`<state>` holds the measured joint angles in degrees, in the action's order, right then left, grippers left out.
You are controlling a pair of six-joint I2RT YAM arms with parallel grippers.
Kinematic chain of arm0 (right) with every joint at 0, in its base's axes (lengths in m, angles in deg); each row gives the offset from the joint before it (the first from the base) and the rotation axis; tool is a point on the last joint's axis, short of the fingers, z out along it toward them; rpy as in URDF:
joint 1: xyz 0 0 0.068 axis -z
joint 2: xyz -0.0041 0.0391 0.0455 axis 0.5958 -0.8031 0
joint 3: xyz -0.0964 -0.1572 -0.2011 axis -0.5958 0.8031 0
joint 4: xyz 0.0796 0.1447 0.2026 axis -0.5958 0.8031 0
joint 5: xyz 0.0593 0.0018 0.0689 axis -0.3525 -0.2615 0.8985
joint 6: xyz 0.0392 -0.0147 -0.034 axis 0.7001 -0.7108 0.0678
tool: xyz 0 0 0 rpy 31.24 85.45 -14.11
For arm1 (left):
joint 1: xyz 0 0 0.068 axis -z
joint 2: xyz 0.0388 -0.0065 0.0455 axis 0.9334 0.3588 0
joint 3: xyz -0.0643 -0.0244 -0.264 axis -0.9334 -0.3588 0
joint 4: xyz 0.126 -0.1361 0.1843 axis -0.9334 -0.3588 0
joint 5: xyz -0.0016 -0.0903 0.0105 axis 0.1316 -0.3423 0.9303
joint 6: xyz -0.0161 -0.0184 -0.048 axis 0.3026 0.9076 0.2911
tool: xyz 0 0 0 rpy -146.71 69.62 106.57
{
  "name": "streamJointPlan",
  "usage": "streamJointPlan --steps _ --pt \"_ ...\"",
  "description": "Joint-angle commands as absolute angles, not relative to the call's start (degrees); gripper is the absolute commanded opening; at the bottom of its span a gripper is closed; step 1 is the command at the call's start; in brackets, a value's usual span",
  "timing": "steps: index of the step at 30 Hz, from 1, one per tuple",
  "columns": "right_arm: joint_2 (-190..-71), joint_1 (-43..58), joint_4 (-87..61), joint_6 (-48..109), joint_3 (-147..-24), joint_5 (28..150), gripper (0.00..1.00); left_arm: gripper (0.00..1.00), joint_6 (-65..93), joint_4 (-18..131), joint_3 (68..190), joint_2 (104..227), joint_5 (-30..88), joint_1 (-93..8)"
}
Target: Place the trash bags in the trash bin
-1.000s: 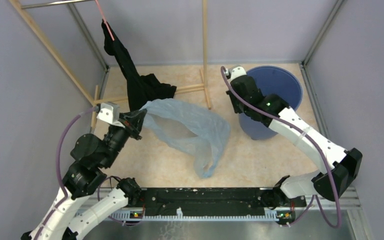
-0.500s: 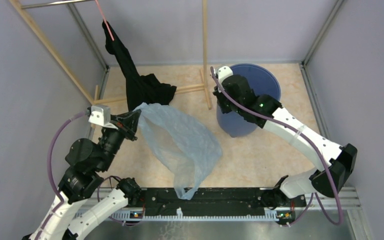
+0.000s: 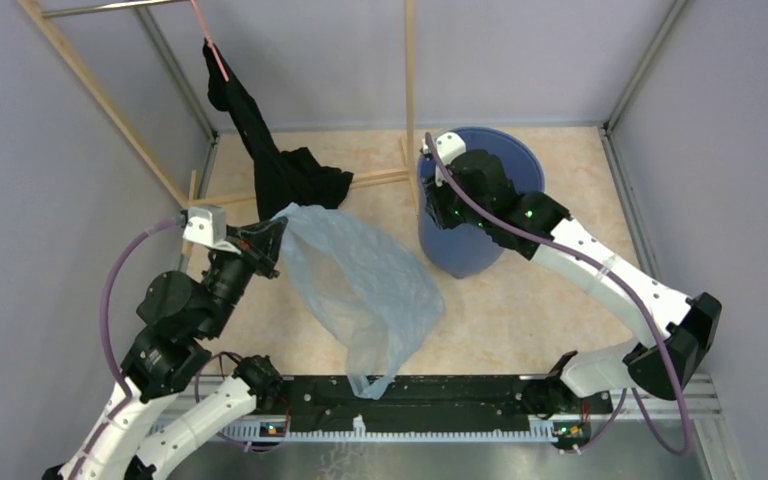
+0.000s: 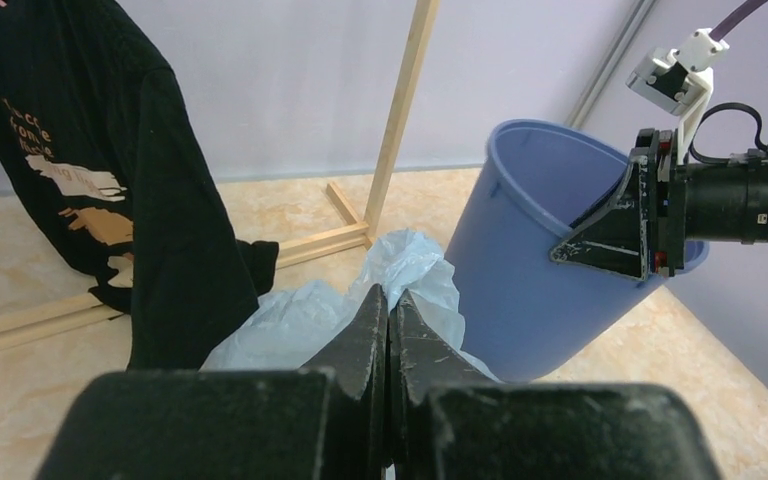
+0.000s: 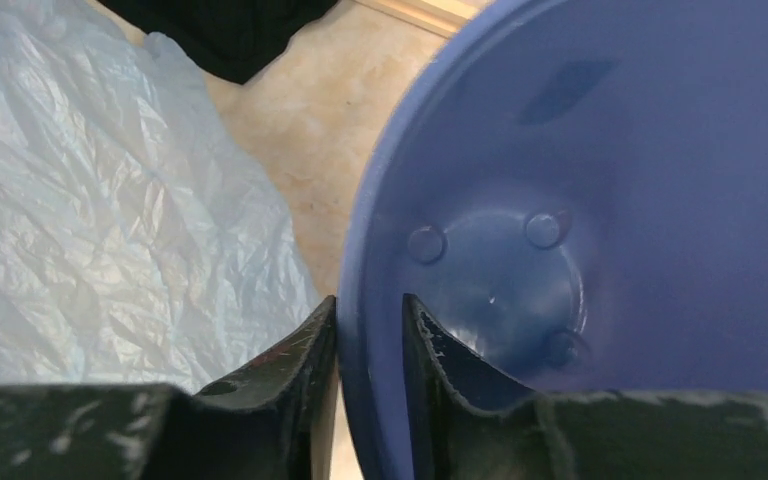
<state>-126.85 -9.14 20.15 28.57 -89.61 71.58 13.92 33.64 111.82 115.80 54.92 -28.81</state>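
Observation:
A pale-blue translucent trash bag (image 3: 365,285) hangs from my left gripper (image 3: 278,232), which is shut on its upper corner; the bag drapes down toward the near rail. In the left wrist view the film (image 4: 415,275) bunches at my closed fingertips. The blue trash bin (image 3: 485,210) stands at the back right. My right gripper (image 3: 438,205) is slightly open around its left rim; in the right wrist view the rim (image 5: 365,330) sits between my fingers, with the bin's inside bottom (image 5: 505,270) in sight and the bag (image 5: 110,200) to the left.
A black garment (image 3: 280,170) hangs from a pink hanger on a wooden rack (image 3: 408,100) at the back left, its hem on the floor. Grey walls enclose the floor. A black rail (image 3: 410,395) runs along the near edge.
My right gripper has dragged the bin leftward, toward the bag. My left gripper still holds the bag, which now hangs closer to the near rail.

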Motion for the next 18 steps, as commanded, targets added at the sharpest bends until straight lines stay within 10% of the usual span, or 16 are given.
streamJointPlan --steps 1,7,18 --pt "-127.94 -10.09 22.04 29.99 -94.78 68.25 0.36 0.00 15.04 36.96 112.97 119.36 54.97 -28.72" --pt "-126.95 -13.61 26.63 29.26 -97.09 61.33 0.60 0.00 13.70 30.65 123.44 135.49 59.13 -28.72" --pt "-125.56 -27.44 26.76 30.82 -95.70 57.95 0.62 0.00 7.97 31.57 133.19 149.09 66.75 -28.81"
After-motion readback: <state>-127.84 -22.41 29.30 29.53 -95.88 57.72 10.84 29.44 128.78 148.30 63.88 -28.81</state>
